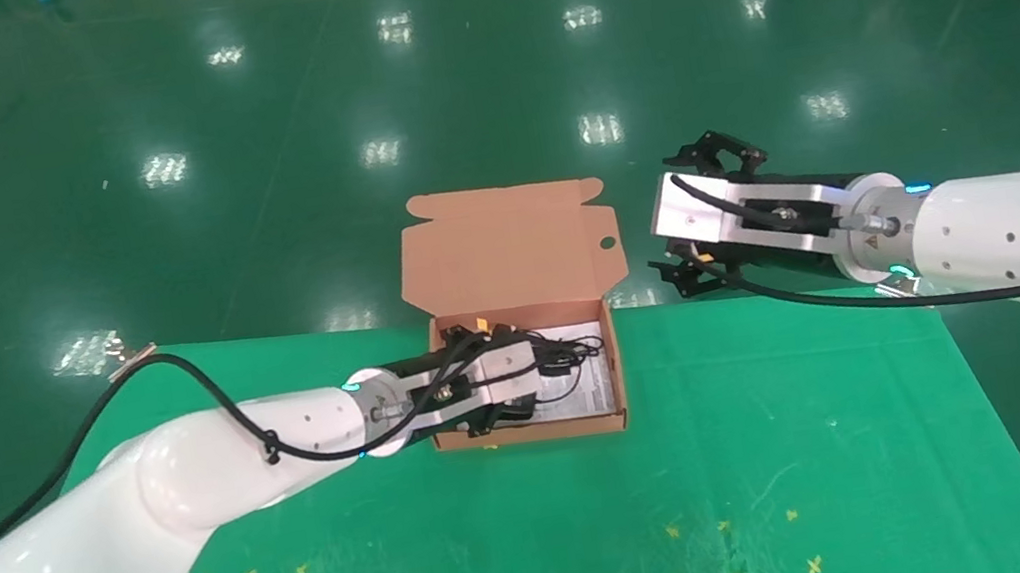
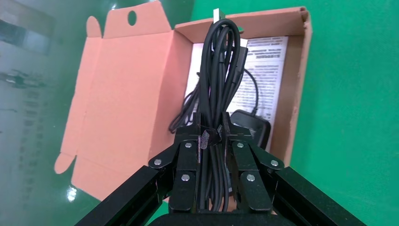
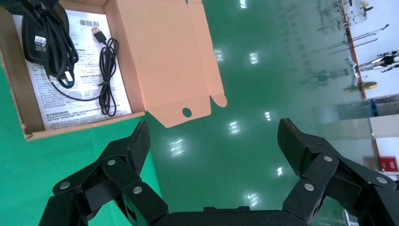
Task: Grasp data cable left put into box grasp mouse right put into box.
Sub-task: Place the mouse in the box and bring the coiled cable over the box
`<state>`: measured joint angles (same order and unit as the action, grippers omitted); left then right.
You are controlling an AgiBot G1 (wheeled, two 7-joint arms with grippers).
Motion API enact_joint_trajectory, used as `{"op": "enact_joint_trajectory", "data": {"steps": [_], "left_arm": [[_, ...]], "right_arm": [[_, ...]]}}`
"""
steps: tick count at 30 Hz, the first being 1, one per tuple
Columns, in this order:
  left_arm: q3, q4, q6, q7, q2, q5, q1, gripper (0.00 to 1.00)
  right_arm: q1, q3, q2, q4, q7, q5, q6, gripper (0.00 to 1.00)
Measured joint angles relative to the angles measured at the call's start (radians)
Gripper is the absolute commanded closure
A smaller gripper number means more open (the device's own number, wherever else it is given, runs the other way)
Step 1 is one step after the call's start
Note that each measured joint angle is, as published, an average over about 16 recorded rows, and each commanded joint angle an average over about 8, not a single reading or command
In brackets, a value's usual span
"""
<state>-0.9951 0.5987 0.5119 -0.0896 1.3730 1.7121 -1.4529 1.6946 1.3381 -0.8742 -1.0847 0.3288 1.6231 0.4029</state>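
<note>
Your left gripper is inside the open box, jaws pinching the cable, which hangs over the printed sheet on the box floor. The mouse already lies in the box beside it. Your right gripper hovers beyond the box's right side, jaws spread.

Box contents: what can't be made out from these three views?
- Head view: the left gripper covers most of the box floor; the mouse is not separable there.
- Left wrist view: the data cable, clamped in the jaws, hides much of the mouse.
- Right wrist view: the mouse is partly covered by the cable; the leaflet text is too small.
- Right gripper: open, holding nothing.
</note>
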Motion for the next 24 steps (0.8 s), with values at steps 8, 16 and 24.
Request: {"op": "enact_joint_trajectory", "data": {"steps": [8, 16, 24], "left_arm": [[-0.012, -0.010, 0.006, -0.003, 0.002, -0.021, -0.002, 0.00], [-0.005, 0.011, 0.000, -0.002, -0.010, -0.014, -0.006, 0.00], [0.010, 0.045, -0.064, 0.000, -0.023, -0.025, -0.042, 0.00]], "right_arm": [[0.002, 0.005, 0.009, -0.016, 0.014, 0.014, -0.001, 0.00], [0.005, 0.001, 0.001, -0.005, 0.003, 0.009, -0.004, 0.00], [0.051, -0.010, -0.028, 0.034, -0.033, 0.031, -0.018, 0.00]]}}
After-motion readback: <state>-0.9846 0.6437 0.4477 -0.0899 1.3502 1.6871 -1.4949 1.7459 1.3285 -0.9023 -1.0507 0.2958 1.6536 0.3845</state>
